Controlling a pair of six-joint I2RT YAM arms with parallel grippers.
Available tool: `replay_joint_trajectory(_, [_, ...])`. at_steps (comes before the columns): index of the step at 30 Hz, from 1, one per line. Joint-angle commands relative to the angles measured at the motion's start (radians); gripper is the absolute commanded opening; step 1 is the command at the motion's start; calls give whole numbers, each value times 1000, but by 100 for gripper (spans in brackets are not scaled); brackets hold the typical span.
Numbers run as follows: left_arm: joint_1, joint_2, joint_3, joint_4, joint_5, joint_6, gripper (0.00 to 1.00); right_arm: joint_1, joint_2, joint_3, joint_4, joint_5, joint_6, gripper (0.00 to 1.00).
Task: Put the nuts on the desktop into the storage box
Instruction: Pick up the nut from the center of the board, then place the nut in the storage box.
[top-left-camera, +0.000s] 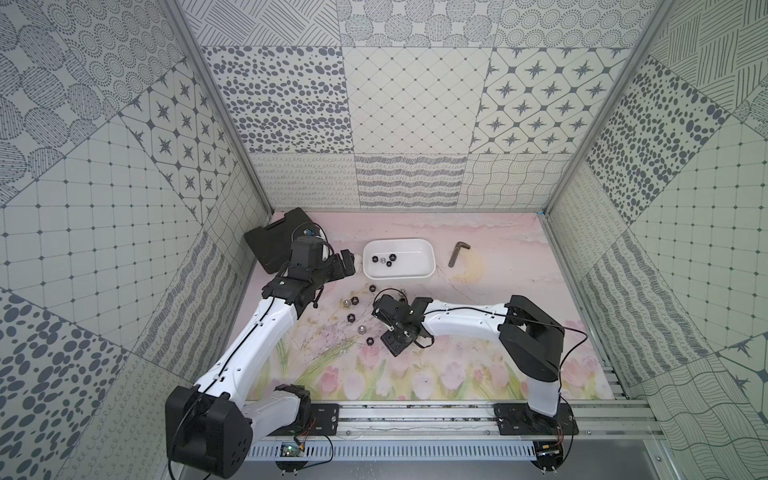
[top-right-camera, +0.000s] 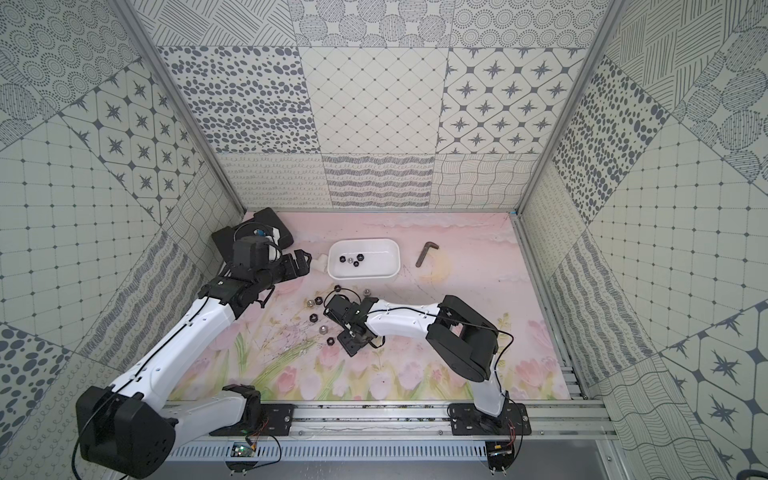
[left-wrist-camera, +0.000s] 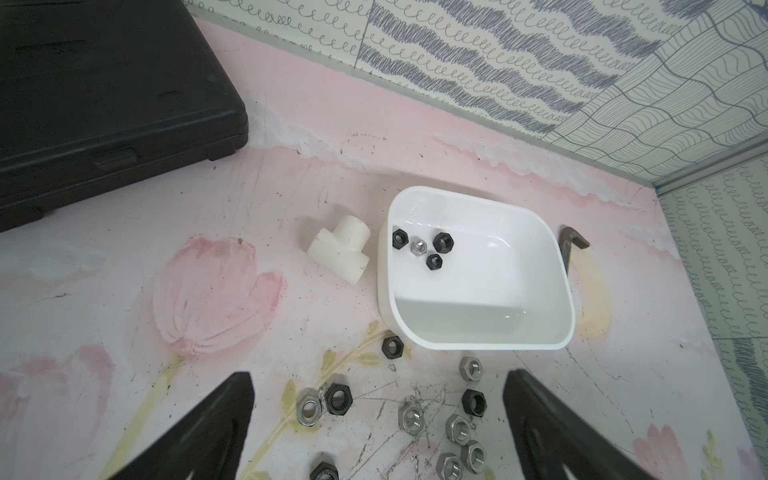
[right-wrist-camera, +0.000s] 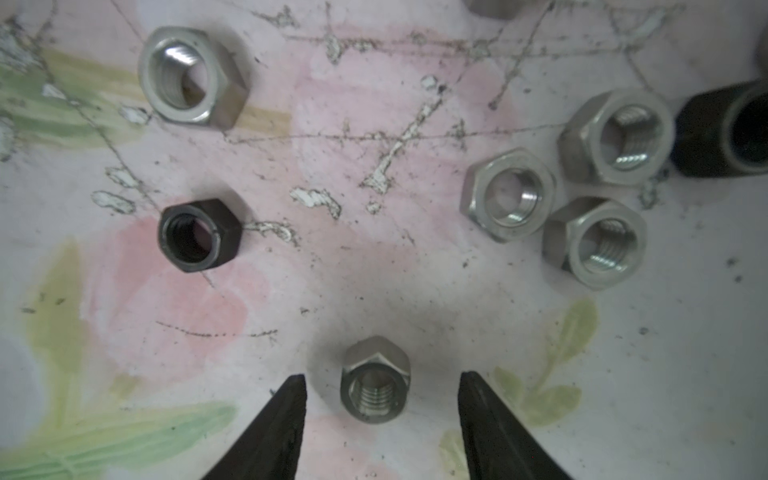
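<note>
The silver nut (right-wrist-camera: 374, 386) lies centred between the spread jaws of the right gripper (right-wrist-camera: 381, 376) — apparently untouched either side — ready for pinching.

- white storage box (top-right-camera: 382, 262) sits on the pink tulip-printed desktop (top-right-camera: 457, 299); four nuts (top-right-camera: 351, 260) lie inside it, three black, one silver
- more nuts lie scattered near its front; right gripper (top-right-camera: 340, 311) low among them
- dark hex key (top-right-camera: 426, 252) right of the box; left gripper (top-right-camera: 301, 262) just left of it

The pink, tulip-printed table (top-left-camera: 498, 328) carried a white storage box (top-left-camera: 415, 261), scattered black and silver nuts (top-left-camera: 354, 300) near it, a black case (top-left-camera: 270, 243), a white T-fitting (left-wrist-camera: 338, 249) and a hex key (top-left-camera: 456, 253).
</note>
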Motion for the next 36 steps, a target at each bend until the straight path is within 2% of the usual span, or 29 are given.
replay_joint_trajectory(1, [-3,-10,-6,5,-10,6,99,7,22,25,9,-9,11,58])
replay_joint_trajectory(8, [-2,-11,-7,5,-14,7,99,8,25,31,2,-8,10,28])
replay_joint_trajectory(11, [-3,-13,-7,5,-15,9,99,7,21,35,-2,-8,8,27])
replay_joint_trajectory(15, [-2,-16,-7,4,-18,9,99,7,14,36,-3,-4,7,20])
replay_joint_trajectory(21, [-3,-17,-7,4,-16,9,99,-32,-79,62,-3,13,-15,19])
replay_joint_trajectory(27, [-2,-19,-6,2,-18,9,99,-179,-169,183,2,-11,-84,20])
replay_joint_trajectory(32, [-3,-10,0,6,-6,6,99,-312,-102,313,2,-57,-133,19])
replay_joint_trajectory(36, [-3,-3,2,10,5,1,99,-385,25,420,2,-89,-142,18])
